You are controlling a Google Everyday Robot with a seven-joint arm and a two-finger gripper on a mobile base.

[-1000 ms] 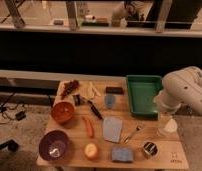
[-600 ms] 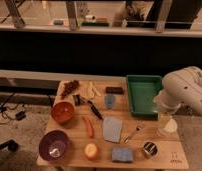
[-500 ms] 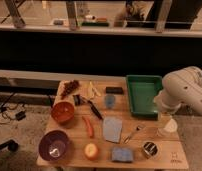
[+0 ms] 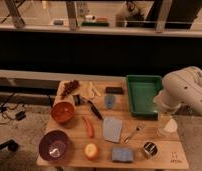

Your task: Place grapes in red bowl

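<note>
The grapes (image 4: 70, 87), a dark red-purple bunch, lie at the far left corner of the wooden table (image 4: 159, 159). The red bowl (image 4: 63, 111) stands just in front of them, upright with its rim bare. My white arm (image 4: 183, 92) reaches in from the right, and my gripper (image 4: 166, 126) hangs over the table's right edge, in front of the green tray and far from both the grapes and the bowl. Nothing shows in it.
A purple bowl (image 4: 55, 145) and an orange-yellow fruit (image 4: 91, 150) sit at the front left. A green tray (image 4: 144, 95) is at the back right. A red-orange carrot-like piece (image 4: 88, 126), blue cloth (image 4: 112, 129), blue sponge (image 4: 123, 154), fork (image 4: 134, 133) and metal cup (image 4: 151, 149) fill the middle and front.
</note>
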